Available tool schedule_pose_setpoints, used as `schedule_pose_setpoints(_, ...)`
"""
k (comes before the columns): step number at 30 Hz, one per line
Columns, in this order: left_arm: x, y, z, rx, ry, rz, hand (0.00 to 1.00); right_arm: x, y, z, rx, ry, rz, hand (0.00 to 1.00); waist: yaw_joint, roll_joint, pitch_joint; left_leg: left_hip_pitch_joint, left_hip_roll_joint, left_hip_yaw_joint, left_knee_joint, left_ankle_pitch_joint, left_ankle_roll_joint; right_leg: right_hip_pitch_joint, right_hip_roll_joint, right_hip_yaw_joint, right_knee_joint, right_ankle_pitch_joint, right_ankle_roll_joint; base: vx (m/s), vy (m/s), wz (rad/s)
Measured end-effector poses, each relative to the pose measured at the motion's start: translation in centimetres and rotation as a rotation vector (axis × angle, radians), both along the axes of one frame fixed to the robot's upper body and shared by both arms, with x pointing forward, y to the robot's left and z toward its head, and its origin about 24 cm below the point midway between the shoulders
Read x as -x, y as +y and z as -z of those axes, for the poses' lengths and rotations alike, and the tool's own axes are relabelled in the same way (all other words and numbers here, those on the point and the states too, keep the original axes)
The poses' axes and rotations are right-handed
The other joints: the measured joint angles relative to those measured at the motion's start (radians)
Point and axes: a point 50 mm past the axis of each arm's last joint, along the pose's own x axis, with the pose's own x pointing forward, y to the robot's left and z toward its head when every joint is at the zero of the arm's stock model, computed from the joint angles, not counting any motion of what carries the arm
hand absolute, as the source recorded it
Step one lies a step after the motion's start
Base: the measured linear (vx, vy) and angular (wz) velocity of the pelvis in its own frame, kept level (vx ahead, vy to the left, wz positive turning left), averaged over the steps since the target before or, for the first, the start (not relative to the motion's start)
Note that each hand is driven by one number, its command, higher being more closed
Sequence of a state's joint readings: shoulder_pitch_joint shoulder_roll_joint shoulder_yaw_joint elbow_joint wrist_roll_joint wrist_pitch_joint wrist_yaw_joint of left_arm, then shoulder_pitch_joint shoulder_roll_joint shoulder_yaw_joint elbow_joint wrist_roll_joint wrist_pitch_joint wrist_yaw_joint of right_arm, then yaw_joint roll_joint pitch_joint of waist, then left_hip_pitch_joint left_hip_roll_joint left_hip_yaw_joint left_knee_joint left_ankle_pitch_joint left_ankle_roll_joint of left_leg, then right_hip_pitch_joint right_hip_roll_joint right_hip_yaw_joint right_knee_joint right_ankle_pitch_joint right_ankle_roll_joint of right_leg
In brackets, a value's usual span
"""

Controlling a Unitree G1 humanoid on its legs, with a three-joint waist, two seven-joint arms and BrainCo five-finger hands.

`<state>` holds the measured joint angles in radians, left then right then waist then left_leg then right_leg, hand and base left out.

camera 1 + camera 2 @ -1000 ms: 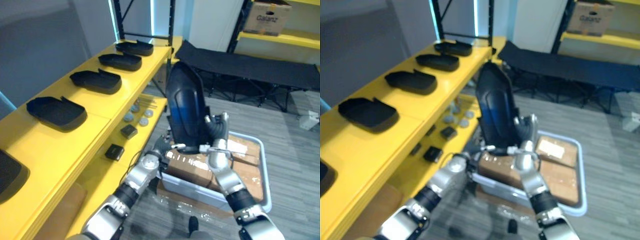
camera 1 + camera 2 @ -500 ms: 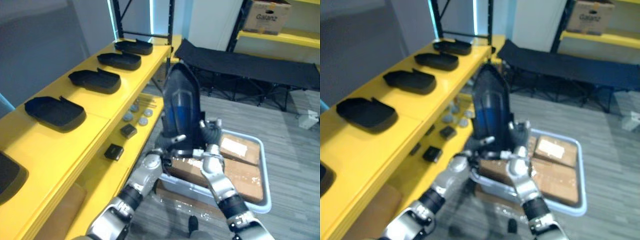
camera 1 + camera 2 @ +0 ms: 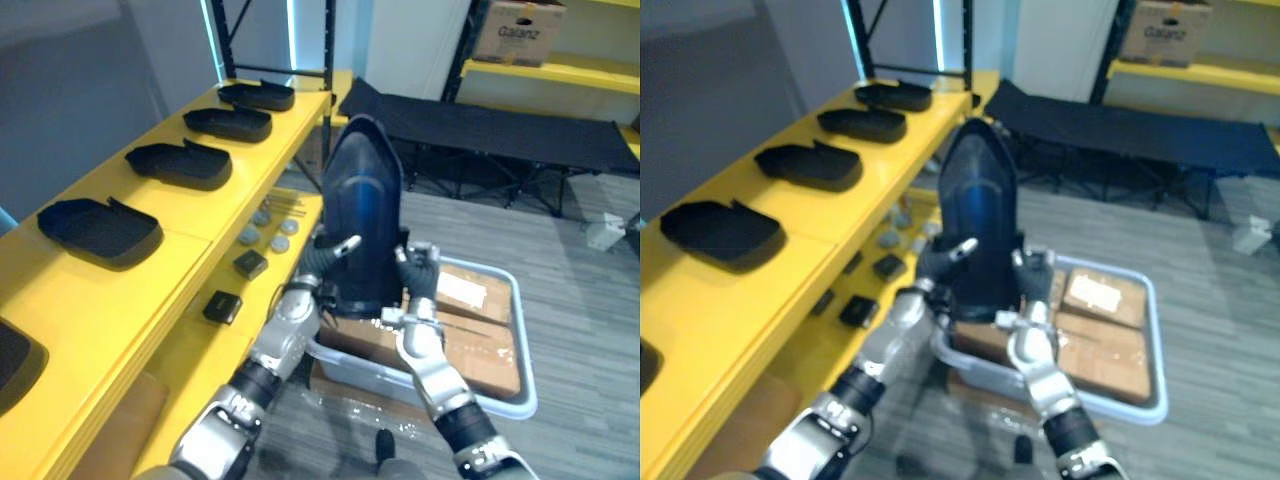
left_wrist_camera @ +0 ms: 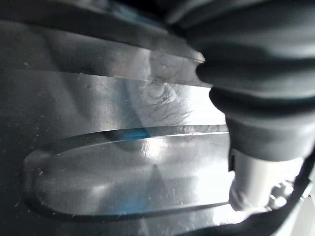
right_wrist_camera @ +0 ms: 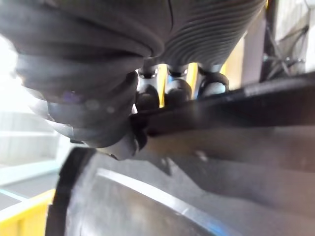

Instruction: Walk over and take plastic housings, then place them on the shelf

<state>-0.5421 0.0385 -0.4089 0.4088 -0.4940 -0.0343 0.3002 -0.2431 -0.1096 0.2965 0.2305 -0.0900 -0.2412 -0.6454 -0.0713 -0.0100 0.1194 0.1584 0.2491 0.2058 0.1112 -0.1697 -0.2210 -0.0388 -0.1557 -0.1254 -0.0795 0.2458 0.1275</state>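
Observation:
I hold a large black plastic housing (image 3: 362, 215) upright, in front of me, between both hands. My left hand (image 3: 322, 262) grips its lower left edge, with the thumb lying across the glossy front face. My right hand (image 3: 418, 272) is shut on its lower right edge; in the right wrist view the fingers (image 5: 176, 89) curl over the rim of the housing (image 5: 206, 142). The left wrist view looks from very close at the shiny housing surface (image 4: 128, 177). The yellow shelf (image 3: 235, 190) runs along my left.
Several black housings lie in a row on the shelf's top, the nearest (image 3: 100, 228) and the farthest (image 3: 258, 95). Small black and round parts (image 3: 250, 263) sit on the lower level. A grey tote (image 3: 500, 405) with cardboard boxes stands below the hands. A black cot (image 3: 490, 125) stands behind.
My left hand has come up from below and closed on the housing's left edge, its thumb now over the front. The housing stands a little more upright.

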Motion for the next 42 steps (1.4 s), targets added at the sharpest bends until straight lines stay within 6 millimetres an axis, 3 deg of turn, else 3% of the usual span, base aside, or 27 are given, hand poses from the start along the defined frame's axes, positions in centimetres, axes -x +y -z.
schedule_pose_setpoints(7,-0.4,0.2,-0.8,-0.087,-0.036,0.024,1.00,0.1,-0.1,-0.1,-0.008,-0.016,0.004,1.00,-0.002,0.000,0.000,0.000,-0.001,0.009,0.000,0.000,0.000,-0.007,0.000,0.007,0.000,0.002,-0.001,0.00,0.001,-0.04)
schedule_pose_setpoints(8,-0.4,0.2,-1.0,-0.091,-0.046,0.028,1.00,0.1,-0.1,-0.2,-0.011,-0.024,0.002,0.00,-0.002,0.000,0.000,0.000,-0.002,0.016,0.000,0.000,0.000,-0.013,0.000,0.014,0.000,0.003,-0.001,0.00,0.004,-0.10)
schedule_pose_setpoints(13,-0.8,0.4,-1.7,-0.141,-0.071,0.044,1.00,0.1,-0.1,-0.2,-0.008,-0.028,-0.004,0.00,-0.023,-0.001,0.000,0.001,-0.003,0.017,0.000,0.000,0.000,-0.013,0.000,0.015,0.000,0.004,-0.001,0.00,0.001,-0.02)
schedule_pose_setpoints(26,-1.0,0.7,-2.9,-0.329,-0.211,0.035,1.00,-0.1,-0.8,0.4,-0.117,0.045,-0.105,0.00,-0.027,-0.011,0.006,0.000,-0.003,0.018,-0.001,-0.001,0.000,-0.015,0.000,0.015,0.000,0.004,-0.001,0.00,0.000,0.00)
schedule_pose_setpoints(34,-0.6,0.6,-4.3,-0.540,-0.392,-0.088,1.00,0.6,-1.0,1.5,-0.254,0.113,-0.219,0.00,-0.027,-0.027,0.016,-0.002,-0.003,0.021,-0.005,-0.001,0.000,-0.020,0.000,0.017,0.000,0.004,-0.002,0.00,0.000,0.00)
schedule_pose_setpoints(42,-0.4,1.4,-4.8,-0.745,-0.542,-0.289,1.00,1.5,-2.9,-0.4,-0.340,0.023,-0.252,0.00,-0.030,-0.031,0.018,-0.001,-0.006,0.024,-0.014,-0.001,0.001,-0.025,0.001,0.022,0.000,0.004,-0.001,0.00,0.000,0.00)
